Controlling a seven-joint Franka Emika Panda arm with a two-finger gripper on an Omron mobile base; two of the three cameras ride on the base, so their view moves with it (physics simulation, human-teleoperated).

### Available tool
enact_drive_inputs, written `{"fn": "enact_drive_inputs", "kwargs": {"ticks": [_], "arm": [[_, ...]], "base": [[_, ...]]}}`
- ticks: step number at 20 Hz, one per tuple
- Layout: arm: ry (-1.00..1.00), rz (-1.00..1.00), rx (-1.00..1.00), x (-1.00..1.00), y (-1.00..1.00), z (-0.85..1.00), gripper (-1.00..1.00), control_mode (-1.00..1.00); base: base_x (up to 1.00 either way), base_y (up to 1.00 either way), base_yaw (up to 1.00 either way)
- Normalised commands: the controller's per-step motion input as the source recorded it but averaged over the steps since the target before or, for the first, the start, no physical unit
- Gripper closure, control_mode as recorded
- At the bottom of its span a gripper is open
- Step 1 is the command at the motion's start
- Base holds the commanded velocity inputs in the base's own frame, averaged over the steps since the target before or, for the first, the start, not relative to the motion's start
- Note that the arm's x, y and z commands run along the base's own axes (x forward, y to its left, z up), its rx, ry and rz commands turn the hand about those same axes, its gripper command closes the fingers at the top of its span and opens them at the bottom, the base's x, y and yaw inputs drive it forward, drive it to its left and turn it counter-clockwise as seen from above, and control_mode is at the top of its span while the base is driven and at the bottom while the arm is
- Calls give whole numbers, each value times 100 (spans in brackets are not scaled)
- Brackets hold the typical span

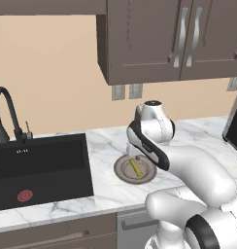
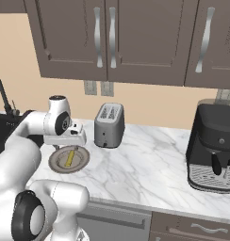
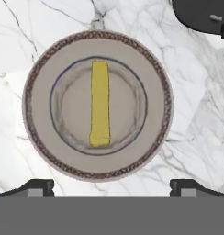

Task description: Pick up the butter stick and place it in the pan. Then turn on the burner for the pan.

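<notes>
No readable text anywhere — no labels, brands, numbers or signs on the cabinets, the appliances or the counter — nothing legible at this size.

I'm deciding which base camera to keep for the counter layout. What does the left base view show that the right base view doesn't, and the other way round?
Left base view alone: most of the black sink with the red thing at its bottom.

Right base view alone: the grey toaster and most of the black coffee machine.

Both: the tan plate on the marble counter with the butter stick lying in it, the black faucet, the wall cabinets and the white arm over the plate.
</notes>
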Motion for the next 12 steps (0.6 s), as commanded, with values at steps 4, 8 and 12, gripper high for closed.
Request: {"fn": "enact_drive_inputs", "kwargs": {"ticks": [4,8,12], "arm": [[0,1,0,11,0,-27,-100,-100],[0,0,0,12,3,-25,-100,-100],[0,0,0,6,6,-23,-100,-100]], "base": [[0,0,0],[0,0,0],[0,0,0]]}}
